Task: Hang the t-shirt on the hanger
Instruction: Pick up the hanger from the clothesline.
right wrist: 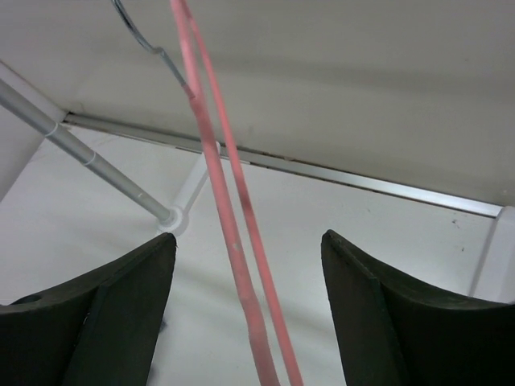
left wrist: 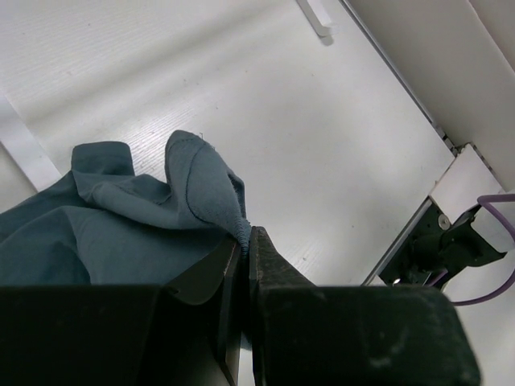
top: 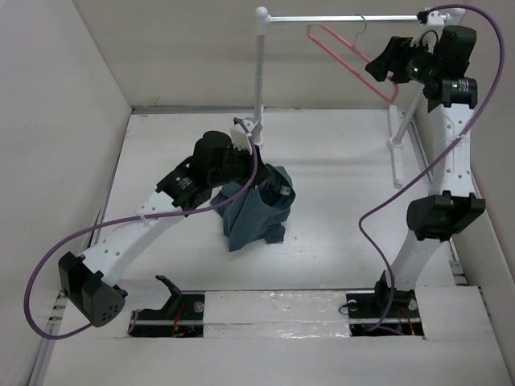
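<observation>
The blue-grey t-shirt (top: 259, 205) hangs bunched above the table's middle, lifted by my left gripper (top: 251, 157). In the left wrist view the left gripper (left wrist: 245, 241) is shut on a fold of the t-shirt (left wrist: 145, 217), its hem pinched between the fingertips. The salmon-pink hanger (top: 352, 56) hangs by its silver hook from the rack's bar at the top right. My right gripper (top: 380, 64) is open around the hanger. In the right wrist view the hanger's two pink bars (right wrist: 233, 233) run between the spread fingers of the right gripper (right wrist: 249, 249), touching neither.
The white clothes rack stands at the back, with a metal bar (top: 338, 18), a left post (top: 260, 72) and a right foot (top: 396, 153). White walls enclose the table on the left, back and right. A purple cable (top: 378, 209) loops beside the right arm.
</observation>
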Tool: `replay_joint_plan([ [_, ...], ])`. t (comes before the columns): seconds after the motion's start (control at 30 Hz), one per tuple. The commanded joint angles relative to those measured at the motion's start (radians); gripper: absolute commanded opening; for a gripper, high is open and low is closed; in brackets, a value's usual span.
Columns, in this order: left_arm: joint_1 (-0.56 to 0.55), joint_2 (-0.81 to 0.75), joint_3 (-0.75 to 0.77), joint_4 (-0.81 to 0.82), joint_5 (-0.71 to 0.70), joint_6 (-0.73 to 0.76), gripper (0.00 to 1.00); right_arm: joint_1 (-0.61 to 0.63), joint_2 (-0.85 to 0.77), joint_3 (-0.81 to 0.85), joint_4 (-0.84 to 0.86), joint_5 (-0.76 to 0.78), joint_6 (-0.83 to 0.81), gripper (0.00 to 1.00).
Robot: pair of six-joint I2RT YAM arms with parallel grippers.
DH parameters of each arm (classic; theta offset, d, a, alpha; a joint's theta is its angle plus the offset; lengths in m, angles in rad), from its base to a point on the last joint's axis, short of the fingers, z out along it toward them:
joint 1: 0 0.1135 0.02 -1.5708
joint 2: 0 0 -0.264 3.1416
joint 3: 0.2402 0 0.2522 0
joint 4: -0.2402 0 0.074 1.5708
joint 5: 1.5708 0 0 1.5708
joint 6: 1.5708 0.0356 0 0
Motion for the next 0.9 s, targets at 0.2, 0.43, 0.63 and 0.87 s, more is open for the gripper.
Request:
replay_joint_plan([
  [0.2, 0.007, -0.019, 0.016, 0.033, -0.01, 0.002, 0.0, 0.068, 0.032, 0.049, -0.001, 0.09, -0.01, 0.65],
  [0.43, 0.007, -0.013, 0.015, 0.041, -0.005, 0.0, 0.0, 0.098, 0.025, 0.061, -0.011, 0.193, -0.037, 0.31],
  [0.63, 0.016, -0.01, 0.019, 0.041, -0.008, 0.0, 0.0, 0.107, 0.018, 0.072, -0.017, 0.225, -0.039, 0.04],
  [0.87, 0.045, -0.019, 0.022, 0.059, -0.029, -0.007, 0.0, 0.089, -0.079, 0.057, 0.091, 0.125, 0.053, 0.0],
])
